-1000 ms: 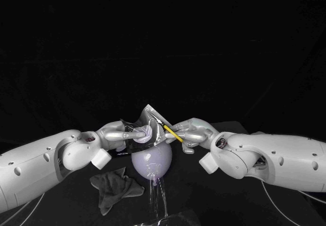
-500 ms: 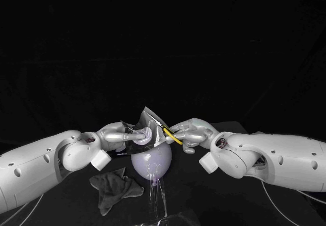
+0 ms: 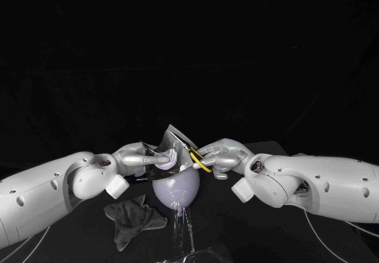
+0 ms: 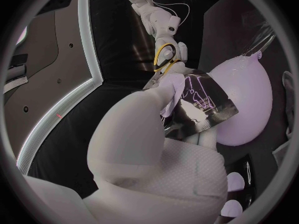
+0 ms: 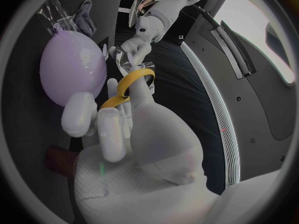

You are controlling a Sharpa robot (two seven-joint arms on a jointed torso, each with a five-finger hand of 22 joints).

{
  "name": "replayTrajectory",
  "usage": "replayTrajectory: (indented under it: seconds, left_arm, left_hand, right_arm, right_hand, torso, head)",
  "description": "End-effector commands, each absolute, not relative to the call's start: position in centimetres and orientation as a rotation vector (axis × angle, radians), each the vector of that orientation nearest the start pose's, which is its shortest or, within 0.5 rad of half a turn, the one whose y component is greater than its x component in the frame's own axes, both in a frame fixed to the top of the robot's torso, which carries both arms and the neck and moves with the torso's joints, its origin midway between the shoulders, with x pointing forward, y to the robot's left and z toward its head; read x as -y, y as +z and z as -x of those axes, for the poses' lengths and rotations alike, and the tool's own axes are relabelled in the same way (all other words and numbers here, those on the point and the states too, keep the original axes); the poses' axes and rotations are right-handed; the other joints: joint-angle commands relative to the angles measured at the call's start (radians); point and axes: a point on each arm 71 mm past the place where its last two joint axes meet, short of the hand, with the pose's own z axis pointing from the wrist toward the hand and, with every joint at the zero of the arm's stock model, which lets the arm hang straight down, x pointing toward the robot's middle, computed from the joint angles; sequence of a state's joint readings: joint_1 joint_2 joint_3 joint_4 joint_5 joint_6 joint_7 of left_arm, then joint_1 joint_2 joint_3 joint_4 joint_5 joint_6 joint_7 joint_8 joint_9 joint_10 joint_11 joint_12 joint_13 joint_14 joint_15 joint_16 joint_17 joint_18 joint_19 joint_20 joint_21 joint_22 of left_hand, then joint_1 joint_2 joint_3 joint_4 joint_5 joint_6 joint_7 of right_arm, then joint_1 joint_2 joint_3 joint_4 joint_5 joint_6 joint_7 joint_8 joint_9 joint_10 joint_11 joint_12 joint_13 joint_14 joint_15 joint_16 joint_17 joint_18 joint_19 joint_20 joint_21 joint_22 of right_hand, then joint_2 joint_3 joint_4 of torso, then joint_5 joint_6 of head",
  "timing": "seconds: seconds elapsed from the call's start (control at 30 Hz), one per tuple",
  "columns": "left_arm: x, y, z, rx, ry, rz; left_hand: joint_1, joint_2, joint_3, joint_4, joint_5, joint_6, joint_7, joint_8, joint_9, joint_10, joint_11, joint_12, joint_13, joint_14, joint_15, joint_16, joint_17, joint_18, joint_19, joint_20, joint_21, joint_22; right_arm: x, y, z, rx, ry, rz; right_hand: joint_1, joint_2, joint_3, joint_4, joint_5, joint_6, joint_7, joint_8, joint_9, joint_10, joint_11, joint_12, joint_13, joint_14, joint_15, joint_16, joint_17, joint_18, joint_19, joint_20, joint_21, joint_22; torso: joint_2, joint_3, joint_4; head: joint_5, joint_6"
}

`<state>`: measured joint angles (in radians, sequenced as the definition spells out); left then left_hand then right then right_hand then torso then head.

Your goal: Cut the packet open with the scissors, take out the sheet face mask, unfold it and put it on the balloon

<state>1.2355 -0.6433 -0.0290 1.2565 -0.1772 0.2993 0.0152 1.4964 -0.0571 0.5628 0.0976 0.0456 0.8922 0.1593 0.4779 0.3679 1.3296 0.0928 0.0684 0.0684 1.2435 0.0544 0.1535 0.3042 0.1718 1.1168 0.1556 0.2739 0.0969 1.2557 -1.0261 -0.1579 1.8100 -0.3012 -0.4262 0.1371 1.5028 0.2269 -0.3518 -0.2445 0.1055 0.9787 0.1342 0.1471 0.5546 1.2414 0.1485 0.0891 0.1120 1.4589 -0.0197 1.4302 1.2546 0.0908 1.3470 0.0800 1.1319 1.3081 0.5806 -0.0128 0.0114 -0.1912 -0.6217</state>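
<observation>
A crumpled dark cloth [image 3: 134, 219] lay on the black bench [image 3: 260, 230] at about 8 o'clock from the lilac balloon [image 3: 175, 189], close to it but not touching. A clear holder [image 3: 186, 233] ran down from the balloon's neck at 6 o'clock. The packet [image 3: 173, 139] was held up just above the balloon at 12 o'clock, tilted with one corner pointing upward, so the balloon's rounded top sat right beneath the work. The left hand [image 3: 141, 158] came in at 9 o'clock of the packet, its fingers [image 3: 158, 159] pinching the shiny face, one tip pressed flat on it. The right hand [image 3: 225, 155] was at 3 o'clock, its fingers [image 3: 213, 160] gripping the scissors [image 3: 203, 163] through the yellow loops. The blades reached toward 11 o'clock across the packet's near edge; whether they bit into it could not be told. The two hands were nearly touching over the balloon, leaving little room between them. The bench's far edge showed at 1 o'clock of the right hand, and dark bench surface stretched at 4 o'clock of the balloon below the right arm.
</observation>
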Motion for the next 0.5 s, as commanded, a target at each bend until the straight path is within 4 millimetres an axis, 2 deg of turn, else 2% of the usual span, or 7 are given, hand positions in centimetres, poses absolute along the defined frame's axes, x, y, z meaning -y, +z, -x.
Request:
replayTrajectory:
  seconds: [0.03, 0.2, 0.4, 0.43, 0.47, 0.5]
  left_arm:
    - [-14.55, -19.4, -51.31, -2.154, -1.696, 0.777]
    - [-14.35, -19.36, -51.23, -2.157, -1.698, 0.774]
    - [-14.21, -19.33, -51.14, -2.161, -1.698, 0.769]
    - [-14.19, -19.33, -51.13, -2.162, -1.697, 0.769]
    - [-14.18, -19.33, -51.12, -2.163, -1.696, 0.768]
    - [-14.18, -19.34, -51.11, -2.163, -1.695, 0.767]
  left_hand:
    - [-0.001, 0.01, -0.001, -0.007, 0.003, 0.001, 0.004, 0.003, 0.099, 0.007, 0.0, 0.005, 0.002, 0.007, -0.002, 0.003, 0.001, 0.012, 0.005, -0.001, 0.003, -0.001]
    - [-0.001, 0.01, -0.001, -0.007, 0.003, 0.001, 0.004, 0.003, 0.099, 0.007, 0.0, 0.005, 0.002, 0.007, -0.002, 0.003, 0.001, 0.012, 0.005, -0.001, 0.003, -0.001]
    - [-0.001, 0.01, -0.001, -0.007, 0.003, 0.001, 0.004, 0.003, 0.099, 0.007, 0.0, 0.005, 0.002, 0.007, -0.002, 0.003, 0.001, 0.012, 0.005, -0.001, 0.003, -0.001]
    - [-0.001, 0.01, -0.001, -0.007, 0.003, 0.001, 0.004, 0.003, 0.099, 0.007, 0.0, 0.005, 0.002, 0.007, -0.002, 0.003, 0.001, 0.012, 0.005, -0.001, 0.003, -0.001]
    - [-0.001, 0.01, -0.001, -0.007, 0.003, 0.001, 0.004, 0.003, 0.099, 0.007, 0.0, 0.005, 0.002, 0.007, -0.002, 0.003, 0.001, 0.012, 0.005, -0.001, 0.003, -0.001]
    - [-0.001, 0.01, -0.001, -0.007, 0.003, 0.001, 0.004, 0.003, 0.099, 0.007, 0.0, 0.005, 0.002, 0.007, -0.002, 0.003, 0.001, 0.012, 0.005, -0.001, 0.003, -0.001]
  right_arm:
    - [21.09, -18.43, -42.22, -1.771, 1.278, -0.87]
    - [21.07, -18.48, -42.22, -1.775, 1.262, -0.869]
    - [21.15, -18.48, -42.29, -1.761, 1.255, -0.887]
    - [21.17, -18.47, -42.29, -1.758, 1.254, -0.891]
    - [21.19, -18.47, -42.3, -1.756, 1.254, -0.894]
    - [21.2, -18.46, -42.3, -1.754, 1.253, -0.896]
  right_hand:
    - [0.083, 0.069, 0.093, -0.048, 0.009, 0.025, -0.004, 0.004, -0.009, 0.199, -0.108, 0.011, 0.007, 0.046, -0.013, -0.003, -0.004, 0.005, 0.002, -0.006, 0.009, 0.043]
    - [0.071, 0.066, 0.132, -0.05, 0.011, 0.032, -0.004, -0.005, -0.025, 0.201, -0.109, 0.004, 0.017, 0.046, -0.013, -0.003, -0.003, 0.005, 0.0, -0.008, 0.012, 0.047]
    - [0.046, 0.071, 0.223, -0.047, 0.02, 0.044, -0.008, -0.015, -0.044, 0.23, -0.112, 0.018, 0.049, 0.046, -0.016, -0.005, -0.004, 0.006, -0.005, -0.009, 0.012, 0.05]
    - [0.022, 0.063, 0.274, -0.055, 0.019, 0.048, -0.014, -0.022, -0.054, 0.226, -0.112, 0.024, 0.073, 0.046, -0.016, -0.006, -0.005, 0.007, -0.007, -0.014, 0.012, 0.052]
    - [0.01, 0.062, 0.303, -0.049, 0.024, 0.057, -0.012, -0.02, -0.057, 0.256, -0.124, 0.045, 0.092, 0.046, -0.018, -0.006, -0.005, 0.007, -0.008, -0.014, 0.012, 0.052]
    - [-0.005, 0.062, 0.32, -0.05, 0.024, 0.058, -0.015, -0.023, -0.06, 0.253, -0.121, 0.05, 0.105, 0.047, -0.021, -0.005, -0.004, 0.006, -0.008, -0.014, 0.011, 0.052]
  torso:
    - [0.0, 0.0001, 0.0003]
    - [0.0, 0.0003, -0.0003]
    - [0.001, 0.0009, -0.0001]
    - [0.001, 0.0009, -0.0001]
    - [0.001, 0.001, -0.0001]
    - [0.0, 0.001, -0.0002]
  head:
    - [-0.003, -0.001]
    - [-0.003, 0.001]
    - [-0.002, -0.001]
    - [-0.002, -0.001]
    - [-0.002, -0.001]
    - [-0.002, -0.001]
